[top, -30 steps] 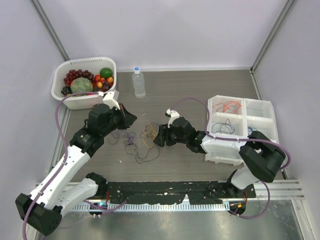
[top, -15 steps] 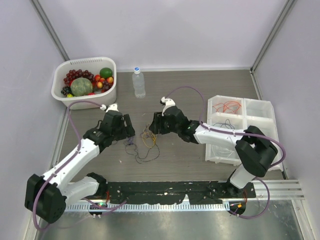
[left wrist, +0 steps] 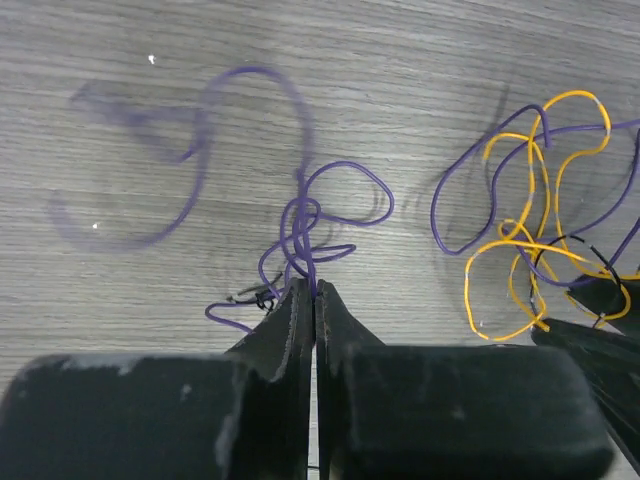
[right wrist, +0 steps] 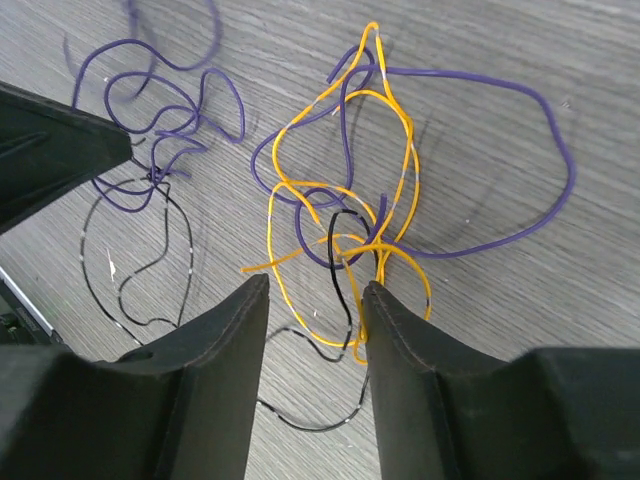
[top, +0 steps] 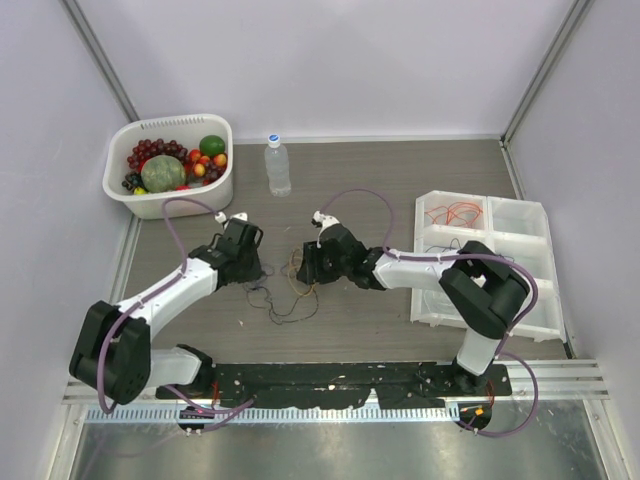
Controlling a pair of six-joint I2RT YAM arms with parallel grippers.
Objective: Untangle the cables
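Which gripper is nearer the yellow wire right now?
Right. The right gripper is open, its fingers either side of the yellow wire tangle; the left gripper sits off to the side, shut on the purple wire.

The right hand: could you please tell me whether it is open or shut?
Open. The right hand has its fingers well apart, with the orange cable and table showing between them.

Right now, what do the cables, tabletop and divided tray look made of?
The cables: thin wire in smooth coloured plastic insulation, probably; even colour, springy loops. The tabletop: matte grey wood-grain, likely laminate rather than solid wood; grain streaks show, no gloss. The divided tray: white moulded plastic, slightly glossy, thin walls.
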